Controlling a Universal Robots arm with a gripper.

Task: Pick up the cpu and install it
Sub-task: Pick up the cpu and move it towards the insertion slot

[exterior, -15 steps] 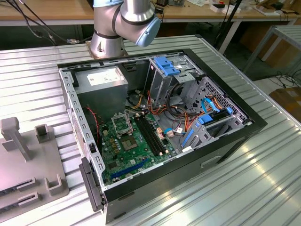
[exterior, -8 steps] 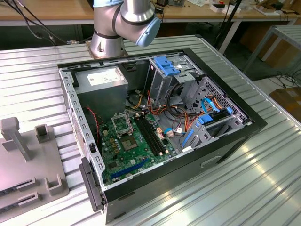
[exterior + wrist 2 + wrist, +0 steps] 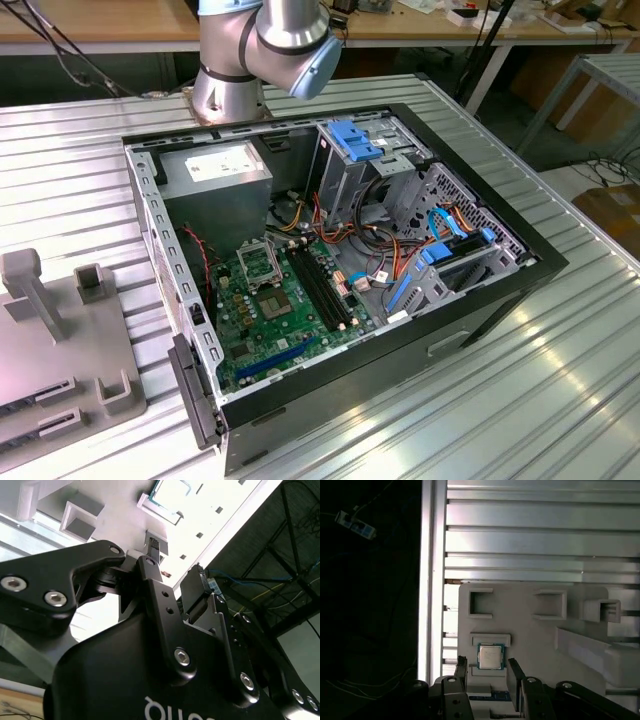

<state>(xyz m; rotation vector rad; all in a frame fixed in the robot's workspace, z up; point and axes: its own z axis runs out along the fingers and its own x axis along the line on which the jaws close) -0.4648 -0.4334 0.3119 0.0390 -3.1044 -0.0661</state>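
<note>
Pickup not yet made: the cpu [image 3: 490,656] lies in its grey holder [image 3: 525,632], the tool [image 3: 487,665] spread astride it. The board's socket [image 3: 262,262] appears unfilled.

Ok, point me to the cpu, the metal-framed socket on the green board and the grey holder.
cpu [image 3: 490,656]: first wrist view, centre of its silvery metal top.
socket [image 3: 262,262]: exterior view, its dark centre.
grey holder [image 3: 520,630]: first wrist view, bare flat surface between its pockets.
</note>
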